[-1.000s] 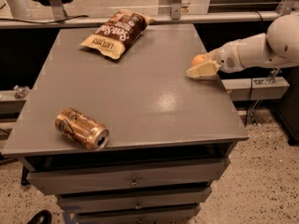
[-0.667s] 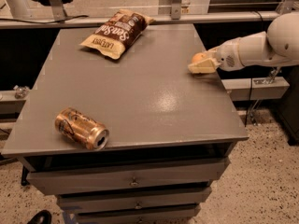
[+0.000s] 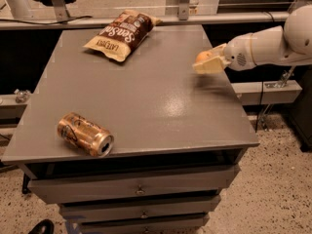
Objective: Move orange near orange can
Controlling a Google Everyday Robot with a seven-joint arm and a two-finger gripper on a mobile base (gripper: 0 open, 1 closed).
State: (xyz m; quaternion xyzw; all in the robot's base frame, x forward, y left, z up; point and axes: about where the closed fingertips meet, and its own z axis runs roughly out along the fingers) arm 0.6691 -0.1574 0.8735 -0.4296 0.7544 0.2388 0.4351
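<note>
The orange [image 3: 203,56] is a small round fruit held between the cream fingers of my gripper [image 3: 206,62], which reaches in from the right on a white arm and holds it a little above the table's right side. The gripper is shut on the orange. The orange can [image 3: 85,134] lies on its side near the table's front left corner, silver top facing front right. The can is far from the gripper, across the table.
A brown-and-cream chip bag [image 3: 123,34] lies at the back of the grey table [image 3: 146,101]. Drawers sit under the table's front edge. A rail runs behind the table.
The gripper has risen a little and moved slightly left with the orange in it. The can and chip bag have not moved.
</note>
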